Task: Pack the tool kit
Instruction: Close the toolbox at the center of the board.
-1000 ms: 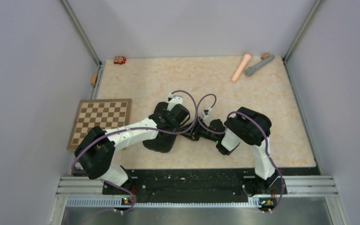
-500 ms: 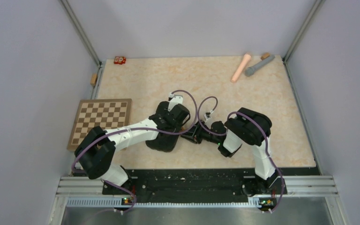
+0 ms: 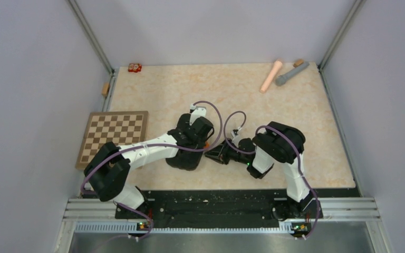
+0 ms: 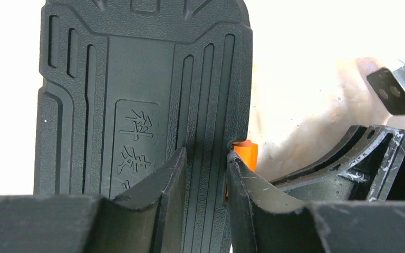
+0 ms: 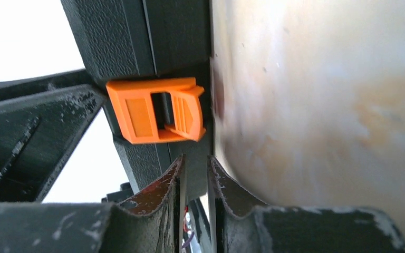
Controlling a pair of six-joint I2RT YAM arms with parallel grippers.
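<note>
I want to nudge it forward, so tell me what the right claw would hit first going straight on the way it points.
Probably the black case, its edge just beside the orange latch; the right claw points right at it. Depth is unclear, but it looks close.

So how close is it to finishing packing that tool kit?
Nearly done, it seems: the case is closed. In hand: the left gripper is over its lid while the right gripper, nearly shut, points at the orange latch. Left: snapping that latch, seemingly unfastened.
</note>
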